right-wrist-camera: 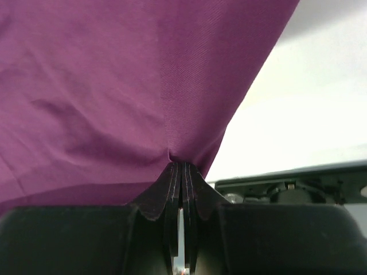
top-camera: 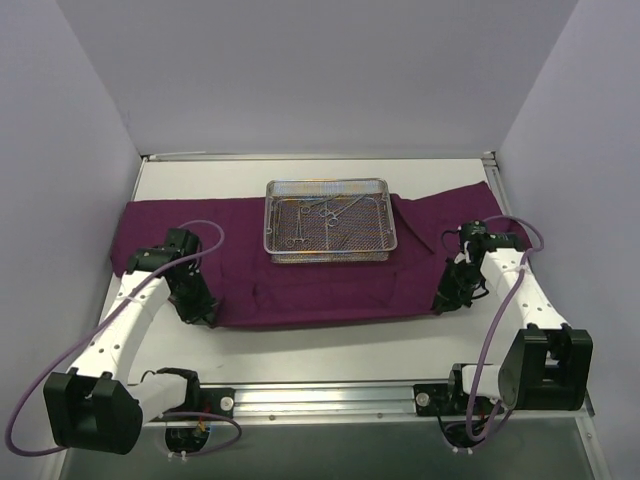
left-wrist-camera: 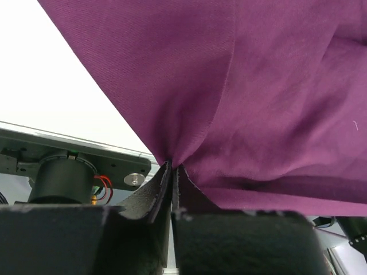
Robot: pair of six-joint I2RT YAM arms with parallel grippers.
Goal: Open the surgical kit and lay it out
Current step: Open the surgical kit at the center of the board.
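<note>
The dark purple cloth wrap point(top-camera: 320, 275) lies spread across the table. The silver wire-mesh tray point(top-camera: 327, 219) sits on its far middle, with several thin silver forceps point(top-camera: 318, 215) inside. My left gripper point(top-camera: 205, 318) is shut on the cloth's near left corner, and the wrist view shows the cloth point(left-wrist-camera: 252, 103) pinched at the fingertips. My right gripper point(top-camera: 446, 300) is shut on the near right corner, with the cloth point(right-wrist-camera: 114, 86) bunched at its tips.
White walls close in the left, right and back. A metal rail point(top-camera: 330, 398) runs along the near edge between the arm bases. Bare white table point(top-camera: 330, 350) shows in front of the cloth.
</note>
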